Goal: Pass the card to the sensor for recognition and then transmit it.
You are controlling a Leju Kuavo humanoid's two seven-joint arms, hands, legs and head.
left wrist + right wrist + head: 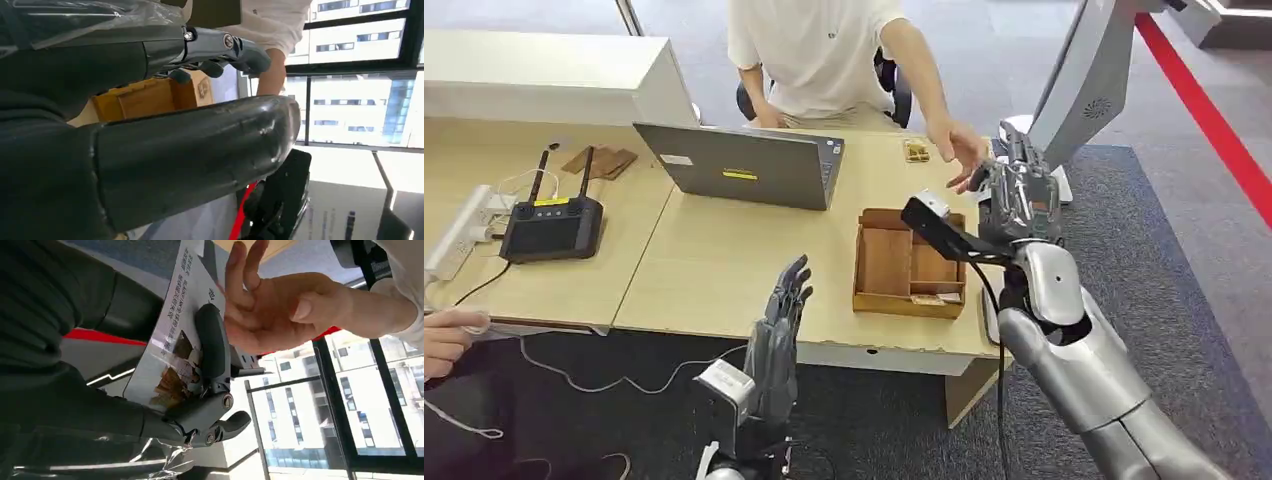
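Up ahead in the head view, my right hand (pixel 1021 197) is raised at the far right end of the surface (pixel 724 270), just beside the person's hand (pixel 959 148) reaching toward it from the far side. From this view I cannot make out the card. My left hand (pixel 784 312) stands upright at the near edge of the surface, fingers apart, holding nothing. Between my two hands sits a wooden tray (pixel 909 262) with compartments. Farther left are an open laptop (pixel 744 165) and a black controller (pixel 554 225) with two antennas; a second person's hand (pixel 446 340) rests at the near left edge.

From the left wrist, my left hand (pixel 190 150) is open and holds nothing, with the wooden tray (pixel 145 97) beyond it.

From the right wrist, my right hand (pixel 212 370) pinches the card (pixel 175 340), a printed sheet with text and a picture, between thumb and fingers. The person's hand (pixel 280 310) is spread right beside the card's far end; whether it touches the card, I cannot tell.
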